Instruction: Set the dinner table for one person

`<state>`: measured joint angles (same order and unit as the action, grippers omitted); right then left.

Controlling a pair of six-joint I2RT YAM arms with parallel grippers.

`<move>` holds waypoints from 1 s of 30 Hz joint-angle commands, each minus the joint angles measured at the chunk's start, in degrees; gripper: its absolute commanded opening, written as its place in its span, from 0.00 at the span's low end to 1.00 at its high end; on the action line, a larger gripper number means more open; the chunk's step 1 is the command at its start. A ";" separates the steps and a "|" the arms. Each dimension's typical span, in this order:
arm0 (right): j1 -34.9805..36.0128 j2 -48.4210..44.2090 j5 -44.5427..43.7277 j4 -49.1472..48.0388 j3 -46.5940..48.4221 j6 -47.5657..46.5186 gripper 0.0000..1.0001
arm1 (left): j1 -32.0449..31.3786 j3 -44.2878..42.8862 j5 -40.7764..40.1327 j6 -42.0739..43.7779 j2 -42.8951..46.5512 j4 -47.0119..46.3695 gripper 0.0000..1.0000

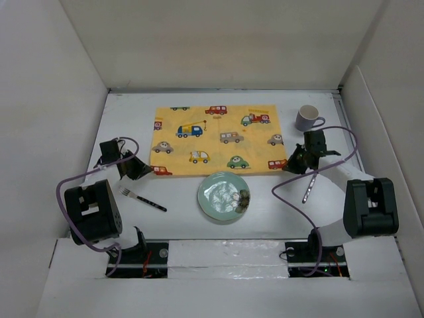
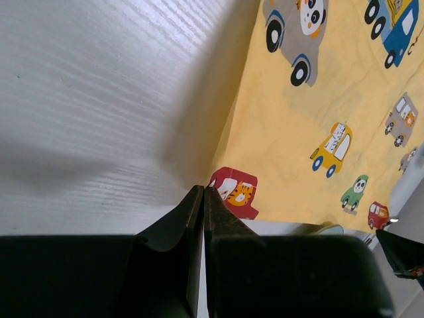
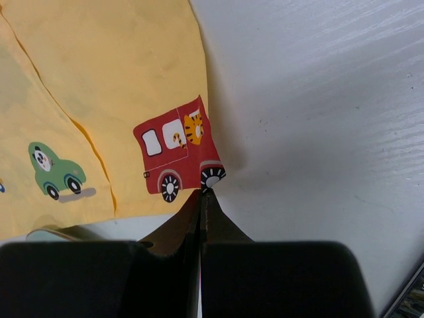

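Note:
The dinner table (image 1: pixel 126 119) is a white tabletop. A yellow placemat (image 1: pixel 218 139) printed with cartoon cars lies across its middle. My left gripper (image 1: pixel 147 171) is shut at the mat's near left corner. In the left wrist view its tips (image 2: pixel 203 189) meet at the red car on the placemat (image 2: pixel 298 132). My right gripper (image 1: pixel 287 167) is shut at the near right corner. In the right wrist view its tips (image 3: pixel 201 192) pinch the corner of the placemat (image 3: pixel 99 86), right by the red truck's wheel. A shadow beside that corner shows it slightly raised.
A pale green plate (image 1: pixel 224 197) sits just in front of the mat. A fork (image 1: pixel 142 199) lies to its left and a slim utensil (image 1: pixel 310 189) to its right. A grey mug (image 1: pixel 307 118) stands at the back right. White walls enclose the table.

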<state>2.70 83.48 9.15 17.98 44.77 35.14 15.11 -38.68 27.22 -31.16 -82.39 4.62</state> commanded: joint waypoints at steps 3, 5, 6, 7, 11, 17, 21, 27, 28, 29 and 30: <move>-0.33 -2.62 -1.85 1.70 0.39 -1.12 0.31 | 0.27 0.19 -1.91 2.94 4.16 3.81 0.18; -0.33 -4.11 -1.33 4.68 1.98 -2.26 0.46 | 0.27 -1.31 -2.52 3.82 5.74 5.04 0.40; -0.33 -5.07 -1.06 5.92 3.64 -2.61 0.54 | 0.27 -3.14 -2.96 4.00 6.45 5.92 0.49; -0.33 -6.30 -0.89 7.15 4.35 -3.05 0.57 | 0.27 -4.64 -3.31 4.09 7.15 6.62 0.57; 2.91 -15.26 3.04 10.07 4.28 -4.02 0.41 | -3.05 -11.94 -7.09 4.44 11.80 9.70 0.87; 10.38 -21.88 18.78 1.46 -11.07 -0.60 0.22 | -14.66 -15.64 -8.95 5.40 17.17 7.77 0.99; 15.48 -18.89 24.16 -8.09 -16.46 1.77 0.61 | -21.78 -16.52 -9.45 6.46 17.70 8.99 0.00; 21.38 -7.47 25.22 -19.62 -18.14 4.41 0.60 | -26.89 -11.70 -8.77 6.29 21.91 10.23 0.00; 21.99 -5.80 25.31 -21.56 -18.49 6.16 0.58 | -26.89 -10.73 -8.94 6.20 22.44 10.32 0.01; 22.00 -4.40 25.13 -25.24 -18.84 7.13 0.57 | -26.89 -10.11 -9.03 6.02 23.93 10.84 0.05; 22.00 -1.86 25.22 -26.84 -19.19 8.10 0.52 | -26.89 -8.71 -9.73 5.85 24.55 12.06 0.10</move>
<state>24.21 78.04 33.52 2.61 26.48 39.72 -11.90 -49.74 18.20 -25.41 -61.34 14.68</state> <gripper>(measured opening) 0.537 0.085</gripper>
